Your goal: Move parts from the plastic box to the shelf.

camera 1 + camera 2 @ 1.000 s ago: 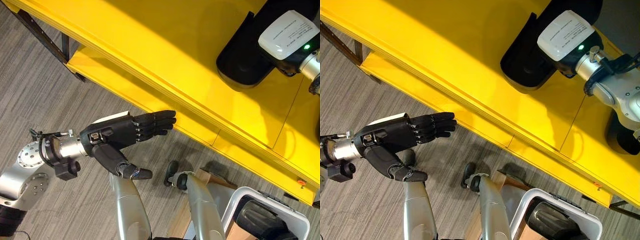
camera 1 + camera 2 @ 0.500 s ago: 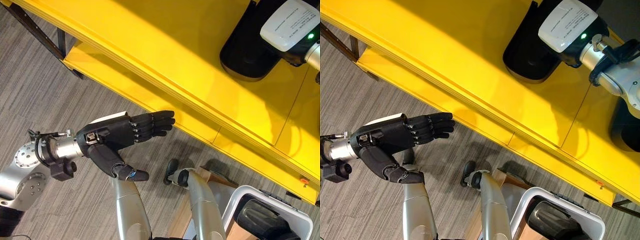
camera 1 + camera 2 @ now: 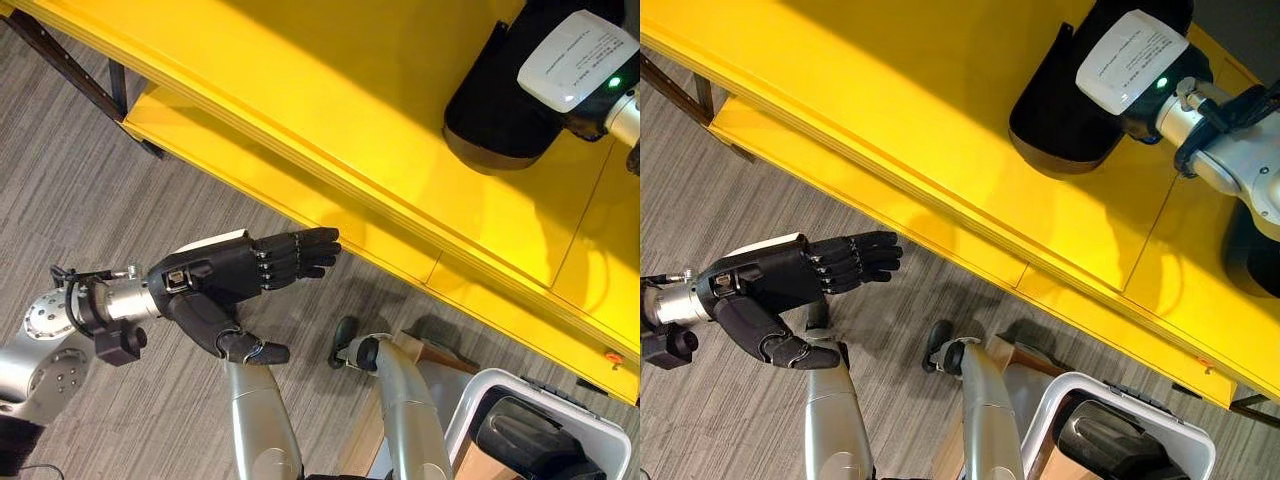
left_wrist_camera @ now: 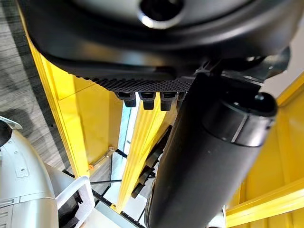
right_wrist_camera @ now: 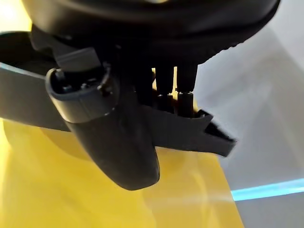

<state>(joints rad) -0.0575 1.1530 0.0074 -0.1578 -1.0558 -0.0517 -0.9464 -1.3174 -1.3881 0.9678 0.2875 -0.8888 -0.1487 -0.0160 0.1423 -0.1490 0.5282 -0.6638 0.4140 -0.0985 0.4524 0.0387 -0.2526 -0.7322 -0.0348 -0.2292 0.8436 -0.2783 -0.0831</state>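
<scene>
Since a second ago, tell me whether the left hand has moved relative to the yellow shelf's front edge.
Yes. The left hand, fingers straight, has drawn slightly back from the yellow shelf edge, toward the robot.

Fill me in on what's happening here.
The right hand grips a black part with curled fingers, over the yellow shelf top. The left hand hangs open and empty over the floor in front of the shelf. The plastic box sits low on the robot's right, with another dark part inside.
</scene>
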